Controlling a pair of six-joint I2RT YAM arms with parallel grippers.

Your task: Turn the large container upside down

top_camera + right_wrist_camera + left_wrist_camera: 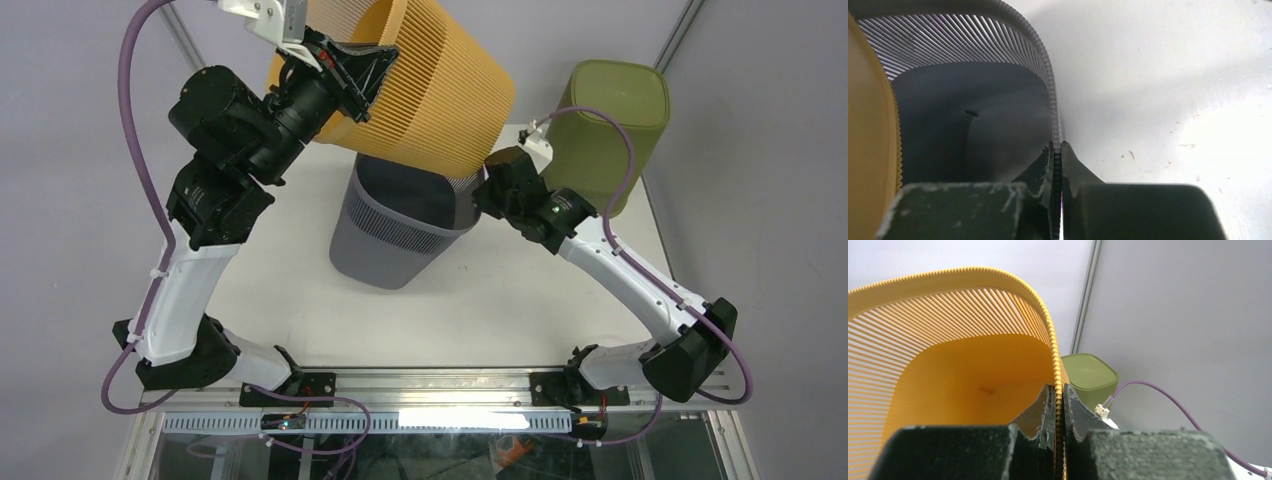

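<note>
**Condition.** The large orange ribbed plastic basket (440, 80) is off the white table (520, 300). It hangs tilted on its side, above and behind the grey ribbed plastic basket (400, 235). Its mouth faces away from the grey basket and its base hangs over the grey basket's rear rim. Whether base and rim touch cannot be determined.

**Grippers.** The left gripper (372, 72) is pinched onto the orange basket's rim, one finger inside the wall and one outside. The right gripper (480, 195) is pinched the same way onto the right-hand rim of the grey basket, which is tilted, its base toward the front left.

**Hazards (assessed).**
1. Rim slip. The whole orange basket hangs from one thin rim pinch. As rotation continues, the load may twist within the jaws and the basket may pivot or drop onto the grey basket.
2. Snagging. If the orange base is lowered while over the grey basket, it may catch the grey rim or partly nest inside it, preventing an inverted landing.
3. Arm contact. The orange base is near the right gripper, so a wide swing may strike it.
4. Crowded landing. The olive-green plastic container (615, 120) stands to the right of and behind the grey basket, limiting free table on that side.
</note>
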